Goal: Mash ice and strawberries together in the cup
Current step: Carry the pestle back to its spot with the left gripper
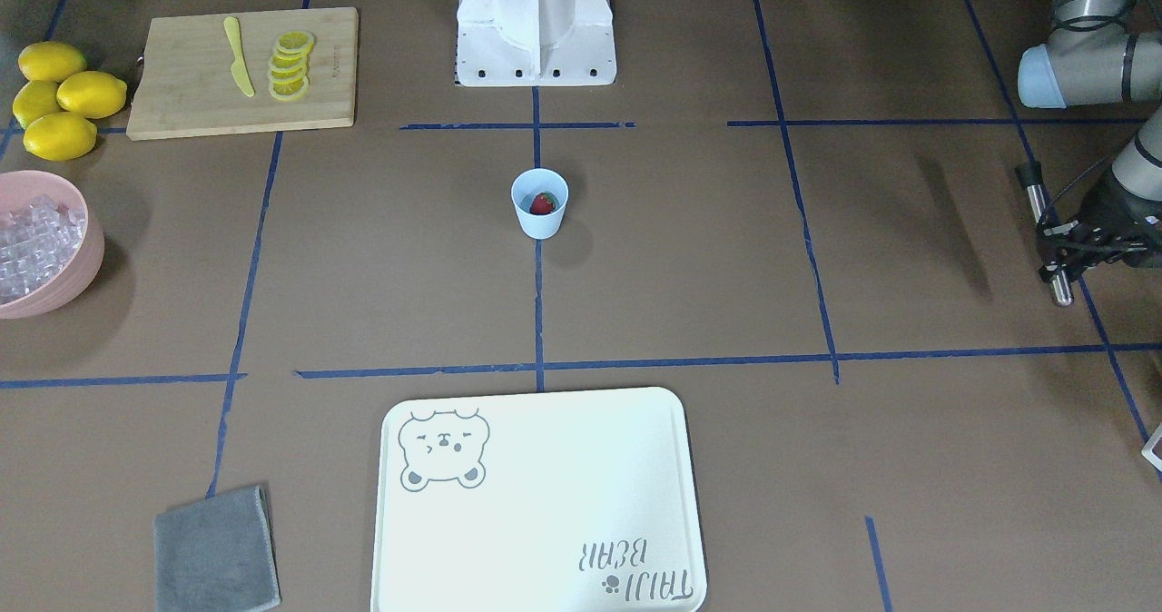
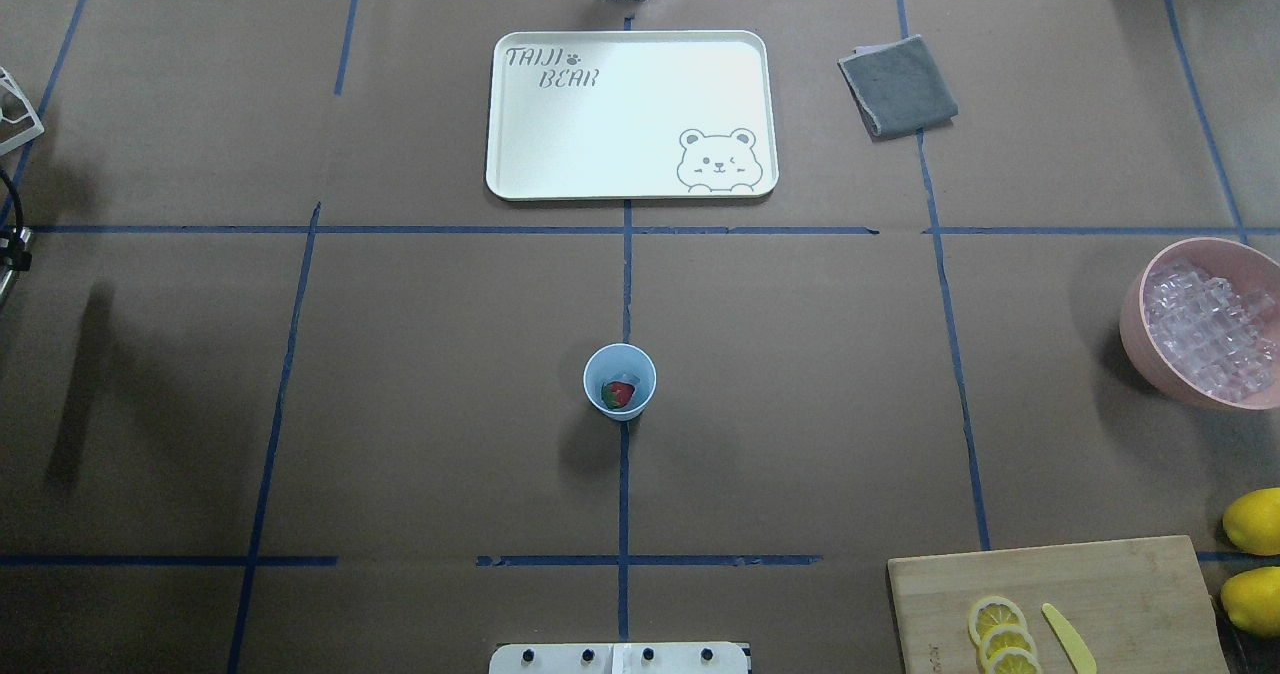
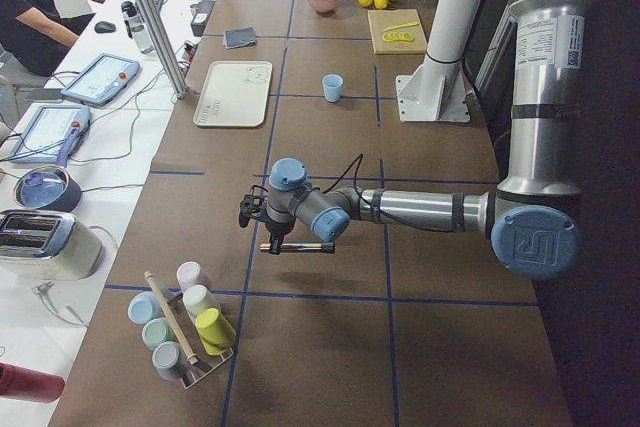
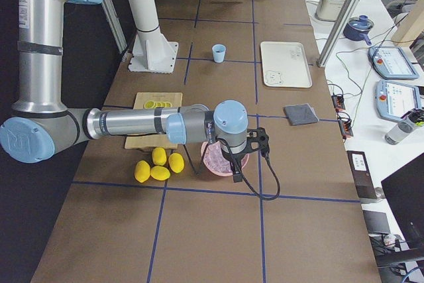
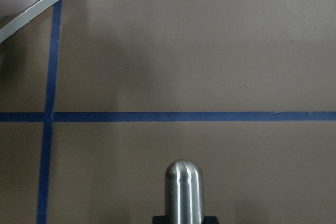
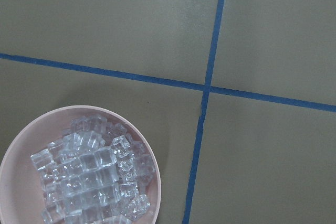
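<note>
Left jaws clamp a rounded steel pestle; right jaws, nothing.
Mashing not yet begun or already over, I can't tell: the pestle is across the bench from the pale-blue plastic cup holding a red strawberry.

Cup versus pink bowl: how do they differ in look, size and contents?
The cup is pale blue, the bowl pink. The cup is small and tapered, the bowl much wider and rounded. The cup holds a strawberry, the bowl a heap of ice. Both stand upright and open on the table.
</note>
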Motion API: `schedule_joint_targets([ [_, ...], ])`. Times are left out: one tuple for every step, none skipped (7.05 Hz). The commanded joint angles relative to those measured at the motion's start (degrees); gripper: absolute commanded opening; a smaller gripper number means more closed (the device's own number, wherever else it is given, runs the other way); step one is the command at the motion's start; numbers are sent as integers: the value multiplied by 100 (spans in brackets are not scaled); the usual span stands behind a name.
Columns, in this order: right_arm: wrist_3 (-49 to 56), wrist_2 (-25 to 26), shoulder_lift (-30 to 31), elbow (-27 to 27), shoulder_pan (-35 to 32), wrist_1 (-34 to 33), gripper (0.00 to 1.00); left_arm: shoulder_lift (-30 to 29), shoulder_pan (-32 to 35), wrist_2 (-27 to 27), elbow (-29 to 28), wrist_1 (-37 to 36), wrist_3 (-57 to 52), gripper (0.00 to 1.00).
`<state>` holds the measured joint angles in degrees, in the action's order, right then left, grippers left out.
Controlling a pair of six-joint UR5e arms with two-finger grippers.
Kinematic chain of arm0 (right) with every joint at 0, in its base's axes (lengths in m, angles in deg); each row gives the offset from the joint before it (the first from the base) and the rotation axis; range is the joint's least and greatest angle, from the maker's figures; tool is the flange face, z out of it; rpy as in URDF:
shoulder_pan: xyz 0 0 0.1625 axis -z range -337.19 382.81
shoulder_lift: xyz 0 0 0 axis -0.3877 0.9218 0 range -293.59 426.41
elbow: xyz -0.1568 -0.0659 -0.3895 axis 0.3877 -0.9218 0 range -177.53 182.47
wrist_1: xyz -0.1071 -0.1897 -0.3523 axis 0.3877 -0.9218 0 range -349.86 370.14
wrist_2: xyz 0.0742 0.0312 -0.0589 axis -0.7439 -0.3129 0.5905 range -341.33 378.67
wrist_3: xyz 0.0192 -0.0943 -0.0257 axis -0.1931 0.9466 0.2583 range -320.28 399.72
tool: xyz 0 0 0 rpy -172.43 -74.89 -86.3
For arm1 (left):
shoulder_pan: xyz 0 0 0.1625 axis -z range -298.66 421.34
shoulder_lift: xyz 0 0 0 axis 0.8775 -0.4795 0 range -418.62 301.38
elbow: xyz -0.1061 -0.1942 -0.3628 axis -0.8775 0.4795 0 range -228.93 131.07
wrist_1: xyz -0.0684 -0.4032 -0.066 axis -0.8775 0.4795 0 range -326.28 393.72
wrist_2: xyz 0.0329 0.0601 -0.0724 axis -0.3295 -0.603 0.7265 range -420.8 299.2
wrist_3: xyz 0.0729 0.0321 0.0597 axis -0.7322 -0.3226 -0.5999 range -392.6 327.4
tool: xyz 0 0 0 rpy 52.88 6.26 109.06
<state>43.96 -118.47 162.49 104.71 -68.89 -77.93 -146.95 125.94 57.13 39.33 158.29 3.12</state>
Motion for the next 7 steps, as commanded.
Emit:
schedule_joint_targets([
  [-3, 3, -10, -3, -5, 0, 99, 44, -8, -183, -160, 5, -145, 0],
  [-3, 12, -28, -3, -5, 0, 99, 71, -8, -183, -160, 5, -136, 0],
  [-3, 21, -37, -3, 4, 0, 99, 62, -17, -183, -204, -4, -119, 0],
  [-3, 21, -46, -3, 4, 0, 99, 53, -26, -183, -239, -4, -110, 0],
  [-3, 21, -46, -3, 4, 0, 99, 62, -26, -183, -239, -12, -101, 0],
  [6, 30, -46, -12, -5, 0, 99, 53, -34, -183, -300, -12, -110, 2],
  [6, 30, -54, -12, 4, 0, 99, 53, -122, -183, -301, -12, -92, 5],
])
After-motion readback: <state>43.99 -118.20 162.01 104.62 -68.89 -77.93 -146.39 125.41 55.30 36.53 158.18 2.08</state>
